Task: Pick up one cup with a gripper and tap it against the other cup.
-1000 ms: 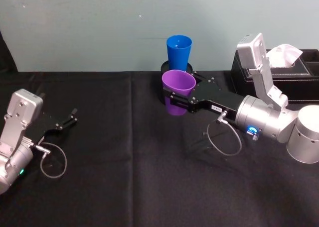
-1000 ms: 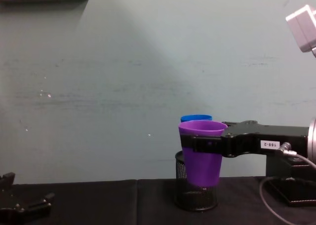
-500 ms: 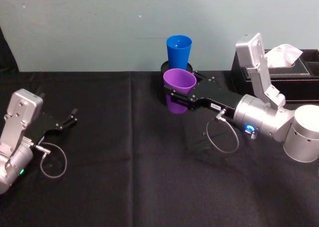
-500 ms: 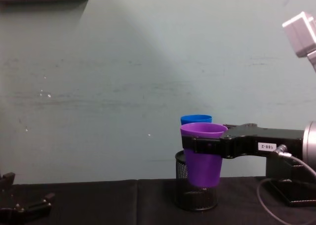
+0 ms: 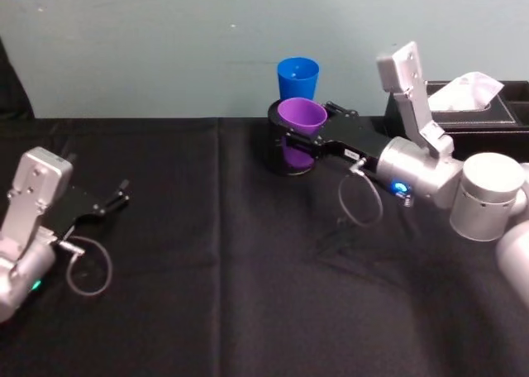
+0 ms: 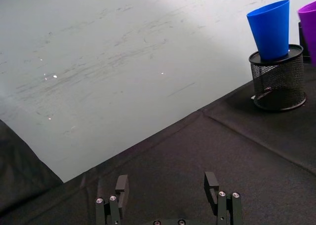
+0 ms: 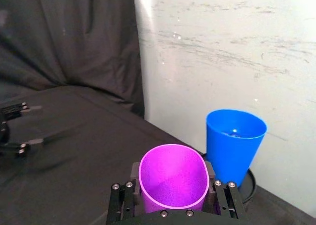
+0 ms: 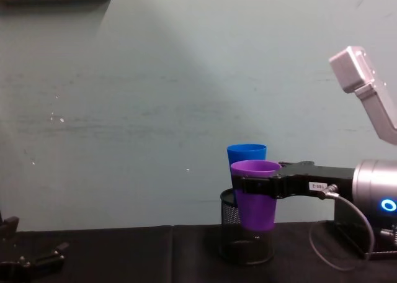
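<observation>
Holding purple cup [image 5: 302, 114] upright, rim up: right pincer [image 5: 299, 134].

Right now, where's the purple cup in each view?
Head view: purple cup centre, in the right pincer, in front of the blue cup.
Chest view: purple cup right of centre, overlapping the blue cup.
Left wrist view: purple cup beside the blue cup.
Right wrist view: purple cup clamped nearest the lens.
Landmark: blue cup on the mesh holder.

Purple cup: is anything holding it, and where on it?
The right tool grips the purple cup by its sides, just below the rim. The left tool holds nothing.
</observation>
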### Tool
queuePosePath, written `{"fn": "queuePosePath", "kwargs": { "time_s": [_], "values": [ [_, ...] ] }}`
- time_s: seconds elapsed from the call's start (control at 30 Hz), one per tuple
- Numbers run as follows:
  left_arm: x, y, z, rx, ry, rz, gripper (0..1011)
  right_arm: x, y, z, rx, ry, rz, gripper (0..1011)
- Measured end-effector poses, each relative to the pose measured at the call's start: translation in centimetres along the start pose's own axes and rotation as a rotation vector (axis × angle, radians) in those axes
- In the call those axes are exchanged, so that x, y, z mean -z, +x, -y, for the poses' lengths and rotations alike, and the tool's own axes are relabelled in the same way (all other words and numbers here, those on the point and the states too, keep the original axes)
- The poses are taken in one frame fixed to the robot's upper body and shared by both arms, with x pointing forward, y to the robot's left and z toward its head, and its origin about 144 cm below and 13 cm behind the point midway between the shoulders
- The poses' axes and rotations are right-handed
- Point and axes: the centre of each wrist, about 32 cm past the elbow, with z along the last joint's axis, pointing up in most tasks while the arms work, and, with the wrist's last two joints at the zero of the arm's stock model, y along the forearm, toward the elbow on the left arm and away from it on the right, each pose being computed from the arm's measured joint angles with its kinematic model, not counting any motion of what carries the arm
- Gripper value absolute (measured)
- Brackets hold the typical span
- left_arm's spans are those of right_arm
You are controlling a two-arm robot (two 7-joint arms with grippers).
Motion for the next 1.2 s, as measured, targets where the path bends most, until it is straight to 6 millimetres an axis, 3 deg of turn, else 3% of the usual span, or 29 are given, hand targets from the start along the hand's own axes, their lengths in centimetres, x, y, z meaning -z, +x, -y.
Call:
{"fn": "queuePosePath", "kwargs": {
  "time_s": [0.4,1.2],
  "values": [
    [0.0,0.0,0.0,0.0,0.0,0.0,1000,0.6,1.5,-2.5,0.046,0.025,-0.034,729],
    [0.0,0.0,0.0,0.0,0.0,0.0,1000,0.7,1.8,-3.2,0.099,0.063,-0.052,728]
  ]
}}
